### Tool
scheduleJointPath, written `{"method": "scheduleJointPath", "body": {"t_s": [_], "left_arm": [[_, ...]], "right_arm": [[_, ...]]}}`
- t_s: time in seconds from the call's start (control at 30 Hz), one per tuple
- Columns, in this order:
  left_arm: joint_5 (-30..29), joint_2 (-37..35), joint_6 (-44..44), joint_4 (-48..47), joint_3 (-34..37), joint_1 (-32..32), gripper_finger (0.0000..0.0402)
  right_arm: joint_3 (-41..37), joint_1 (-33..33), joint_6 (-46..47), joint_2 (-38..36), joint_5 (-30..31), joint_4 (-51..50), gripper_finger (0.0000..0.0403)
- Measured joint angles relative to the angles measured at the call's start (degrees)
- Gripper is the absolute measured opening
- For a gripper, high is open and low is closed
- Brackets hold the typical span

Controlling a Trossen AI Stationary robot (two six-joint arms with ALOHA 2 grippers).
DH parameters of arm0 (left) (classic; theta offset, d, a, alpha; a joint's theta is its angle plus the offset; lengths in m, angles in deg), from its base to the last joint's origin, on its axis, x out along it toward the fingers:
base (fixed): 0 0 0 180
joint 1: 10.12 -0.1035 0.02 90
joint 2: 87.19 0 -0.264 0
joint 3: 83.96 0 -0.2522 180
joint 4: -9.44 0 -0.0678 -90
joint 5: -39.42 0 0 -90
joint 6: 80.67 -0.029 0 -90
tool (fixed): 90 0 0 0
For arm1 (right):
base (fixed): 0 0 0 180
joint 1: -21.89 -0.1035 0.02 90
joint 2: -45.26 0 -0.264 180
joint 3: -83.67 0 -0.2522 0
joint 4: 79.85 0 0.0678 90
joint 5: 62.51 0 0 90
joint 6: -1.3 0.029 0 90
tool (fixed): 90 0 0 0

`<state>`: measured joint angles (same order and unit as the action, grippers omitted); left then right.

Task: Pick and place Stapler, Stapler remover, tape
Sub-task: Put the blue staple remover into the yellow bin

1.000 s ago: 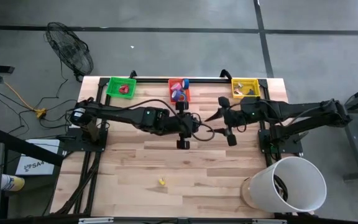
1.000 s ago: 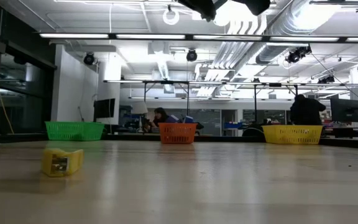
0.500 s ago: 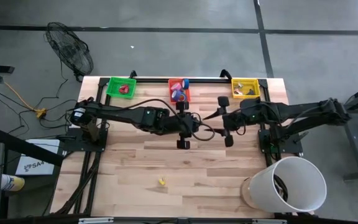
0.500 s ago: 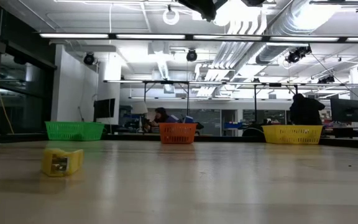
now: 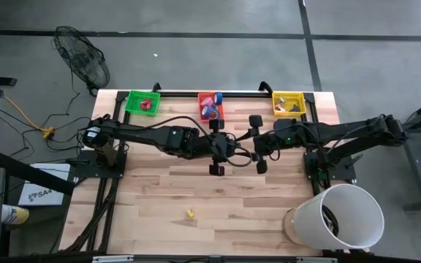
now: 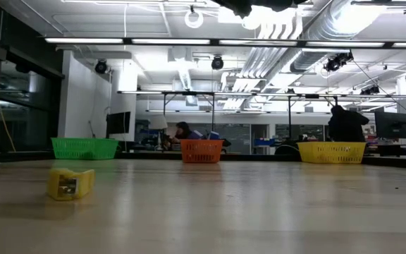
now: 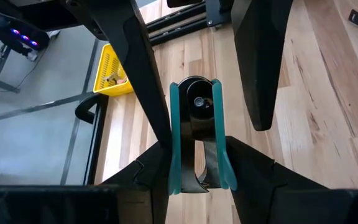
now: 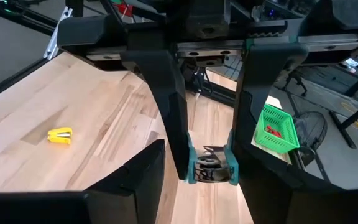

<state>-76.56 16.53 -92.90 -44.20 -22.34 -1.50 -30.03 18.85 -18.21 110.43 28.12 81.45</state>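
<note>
A teal-and-black stapler remover [image 7: 194, 118] hangs high above the table's middle, with my left gripper [image 5: 232, 151] shut on it. My right gripper [image 5: 245, 148] faces it from the table's right, open, one finger [image 7: 143, 74] close along the remover's teal side and the other finger [image 7: 260, 68] standing apart. A small yellow stapler [image 5: 190, 212] lies on the table near the front edge, also seen in the low view [image 6: 70, 183]. Tape rolls [image 5: 210, 110] lie in the red bin [image 5: 201, 107] at the far edge. My left gripper pinches the stapler remover by its two teal sides [image 7: 174, 169] between its two fingers, at the end nearer the wrist. The fingers come from the table's left, slanting a little down. The remover sticks out past them toward my right gripper, lifted clear of the table. My right gripper: I cannot tell whether its near finger touches the remover's teal side [image 7: 173, 106].
A green bin [image 5: 133, 104] holding a red thing and a yellow bin [image 5: 289, 103] flank the red bin along the far edge. A white bucket [image 5: 338, 215] stands at the front right corner. People show in the room beyond the table.
My right gripper has gone toward the table's left, up to my left gripper and the stapler remover, and has rolled about its own axis. My left gripper has kept the remover in place.
</note>
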Motion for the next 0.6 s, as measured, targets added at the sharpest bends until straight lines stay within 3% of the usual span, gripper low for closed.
{"method": "scheduleJointPath", "body": {"t_s": [0.27,0.6], "left_arm": [[0.3,0.0,0.0,-0.4,0.0,0.0,0.013],[1.1,0.0,0.0,-0.6,0.0,0.0,0.013]], "right_arm": [[0.0,0.0,0.0,0.0,2.1,-0.2,0.0168],[0.0,0.0,1.3,-0.1,2.9,-0.6,0.0097]]}}
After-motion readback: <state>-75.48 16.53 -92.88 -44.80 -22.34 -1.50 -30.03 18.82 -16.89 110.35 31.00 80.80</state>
